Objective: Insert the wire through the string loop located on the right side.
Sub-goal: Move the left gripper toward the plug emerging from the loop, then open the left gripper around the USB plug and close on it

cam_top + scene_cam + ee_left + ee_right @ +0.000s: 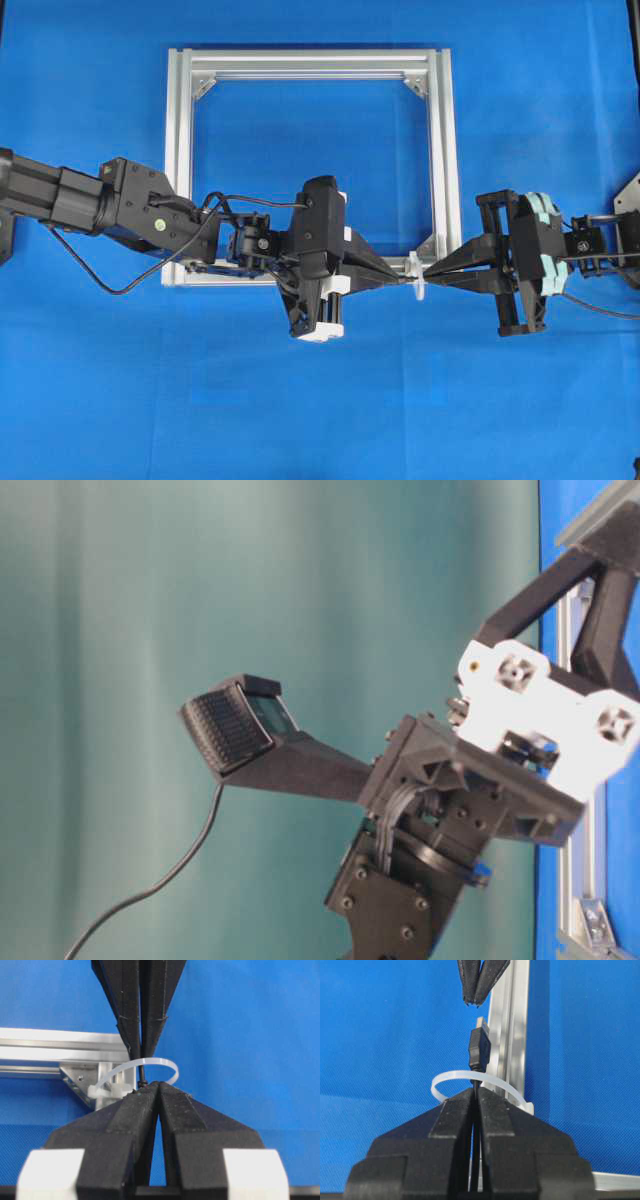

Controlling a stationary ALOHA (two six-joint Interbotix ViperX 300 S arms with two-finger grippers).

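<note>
Wire (480,1050) is what we look at first: its plug end pokes out past the string loop (451,1076), so the loop now has the wire inside it, arching over the cable just behind the plug. Going from left to right in the overhead view, we see the silver aluminium frame (180,150) lying flat on the blue cloth (100,400). The left gripper (400,282) reaches across the frame's lower bar toward its lower right corner. Its jaws are pressed together, and we see nothing between them. In the right wrist view its tips sit just beyond the plug's metal tip, apart from it. The loop stands at that corner. On the far side the right gripper (476,1092) is clamped on the wire directly behind the plug.
</note>
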